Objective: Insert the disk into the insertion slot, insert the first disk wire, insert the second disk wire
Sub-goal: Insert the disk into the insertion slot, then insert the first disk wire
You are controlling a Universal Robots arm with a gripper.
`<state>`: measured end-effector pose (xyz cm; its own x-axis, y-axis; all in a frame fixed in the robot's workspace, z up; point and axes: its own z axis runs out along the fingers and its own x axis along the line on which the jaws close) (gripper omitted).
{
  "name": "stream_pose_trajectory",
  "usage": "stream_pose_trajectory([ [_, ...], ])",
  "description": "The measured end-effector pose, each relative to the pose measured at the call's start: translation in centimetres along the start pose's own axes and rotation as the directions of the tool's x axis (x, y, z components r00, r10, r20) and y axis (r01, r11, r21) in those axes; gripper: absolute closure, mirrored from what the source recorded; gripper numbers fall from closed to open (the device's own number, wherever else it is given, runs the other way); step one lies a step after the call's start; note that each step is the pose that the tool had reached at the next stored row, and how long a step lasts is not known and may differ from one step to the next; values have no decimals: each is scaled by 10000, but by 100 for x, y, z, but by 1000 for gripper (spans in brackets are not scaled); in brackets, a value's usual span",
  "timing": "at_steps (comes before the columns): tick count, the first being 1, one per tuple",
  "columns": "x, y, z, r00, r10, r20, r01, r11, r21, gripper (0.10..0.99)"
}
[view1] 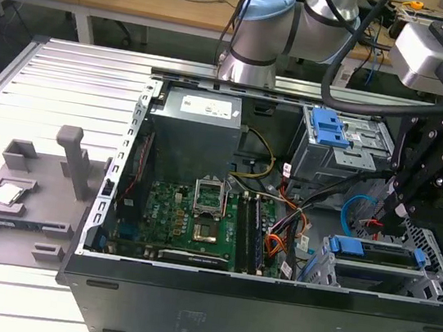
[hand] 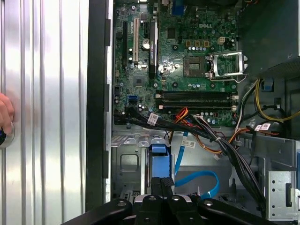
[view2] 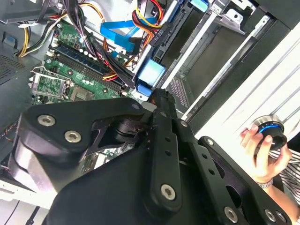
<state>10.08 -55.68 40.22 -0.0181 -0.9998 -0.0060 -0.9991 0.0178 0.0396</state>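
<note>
The disk (view1: 376, 255), grey in its bright blue carrier, lies inside the insertion slot (view1: 430, 282), a perforated metal cage at the case's corner on the exterior view's right. My gripper (view1: 383, 215) hangs just above the disk's inner end, fingers pressed together with nothing visible between them. In both wrist views the fingertips (hand: 161, 182) sit right at the carrier's blue handle (hand: 158, 158) (view2: 151, 74); whether they touch it I cannot tell. A loose blue data wire (hand: 199, 177) (view1: 353, 208) curls beside the slot. A black wire bundle (hand: 220, 143) runs past it.
The open computer case holds a motherboard (view1: 189, 219), a power supply (view1: 194, 125) and a taller drive cage with a blue latch (view1: 329, 132). A grey fixture (view1: 27, 196) lies on the slatted table. A person's hand (view2: 262, 143) holds a round knob outside the case.
</note>
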Motion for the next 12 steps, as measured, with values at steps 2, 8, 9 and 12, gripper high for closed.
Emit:
stream_pose_trajectory([
  [2,0,0,0,10000,0,-2,0,10000,0,980],
  [8,-1,-60,-2,10000,1,-5,-1,10000,-3,980],
  [9,-2,-140,-5,10000,2,-6,-2,10000,-15,980],
  [12,-19,-410,37,10000,1,-8,-1,9999,-112,980],
])
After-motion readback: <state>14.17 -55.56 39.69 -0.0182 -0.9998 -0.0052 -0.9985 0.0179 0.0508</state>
